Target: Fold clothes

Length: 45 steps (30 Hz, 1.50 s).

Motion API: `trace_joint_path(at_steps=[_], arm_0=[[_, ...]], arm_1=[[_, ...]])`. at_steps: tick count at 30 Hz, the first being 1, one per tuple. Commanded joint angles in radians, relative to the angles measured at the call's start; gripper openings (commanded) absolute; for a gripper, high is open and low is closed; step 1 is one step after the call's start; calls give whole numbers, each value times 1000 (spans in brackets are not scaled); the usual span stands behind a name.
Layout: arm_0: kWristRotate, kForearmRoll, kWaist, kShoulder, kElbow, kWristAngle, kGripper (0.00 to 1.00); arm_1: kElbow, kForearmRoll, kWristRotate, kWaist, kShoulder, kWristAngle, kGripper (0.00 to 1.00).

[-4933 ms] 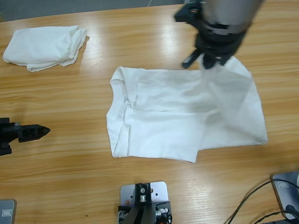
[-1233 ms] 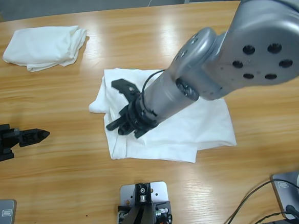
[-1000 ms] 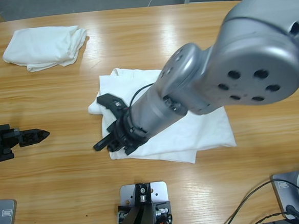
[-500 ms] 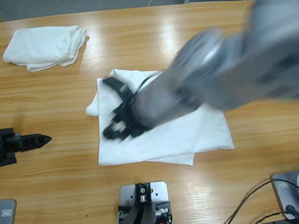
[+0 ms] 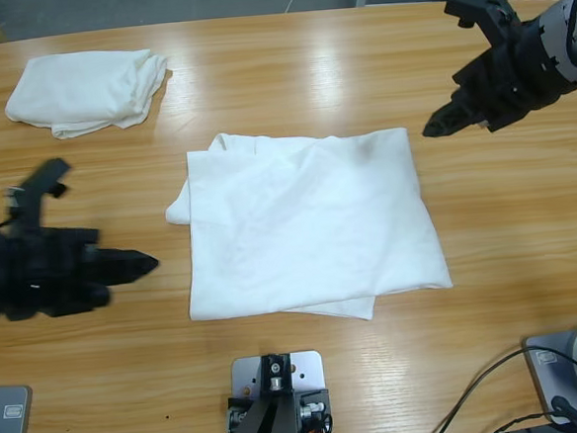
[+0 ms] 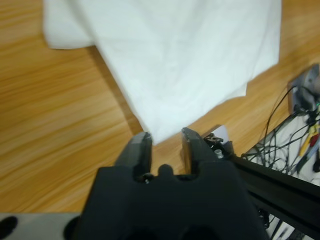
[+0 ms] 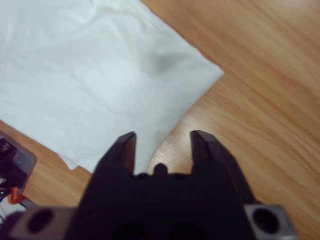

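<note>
A large white T-shirt (image 5: pixel 309 225) lies folded in a rough rectangle in the middle of the table, with a loose fold sticking out at its left edge. Another white T-shirt (image 5: pixel 86 87) sits bundled at the far left. My left gripper (image 5: pixel 143 264) is well above the table at the left, pointing at the large shirt's left edge and a short gap away from it. In the left wrist view my left gripper (image 6: pixel 164 142) is open just short of the shirt's corner (image 6: pixel 150 132). My right gripper (image 5: pixel 439 127) hovers off the shirt's upper right corner. In the right wrist view my right gripper (image 7: pixel 162 142) is open and empty above the shirt (image 7: pixel 85 85).
The wooden table (image 5: pixel 288 68) runs bare between the two shirts and around the large one. Cables (image 5: pixel 489 391) and rig parts lie along the near edge at the right.
My right arm has let go of the large shirt and swung from over it to the upper right. The shirt now lies flat and folded. My left gripper has moved right, toward the shirt.
</note>
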Motion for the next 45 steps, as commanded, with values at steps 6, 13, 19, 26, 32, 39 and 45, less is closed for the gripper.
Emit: trace_joint_path(at_steps=[6,13,19,26,32,39,45], arm_0=[[-23,-67,-80,433,-186,10,0],[-54,-61,-80,525,-244,9,0],[-130,-49,-66,568,-262,10,0],[-150,-46,-32,586,-281,9,0],[-154,-45,-32,628,-294,6,0],[-184,-27,-8,663,-342,6,0],[-184,-24,22,603,-355,8,0]], arm_1=[[-7,-93,-61,-34,307,181,0],[-34,-142,-74,-96,392,185,0],[-77,-143,-83,-123,445,133,0],[-69,-133,-83,-123,487,99,0],[-44,-133,-83,-132,513,44,0],[-43,-160,-126,-194,557,6,0],[3,-201,-141,-203,421,50,0]])
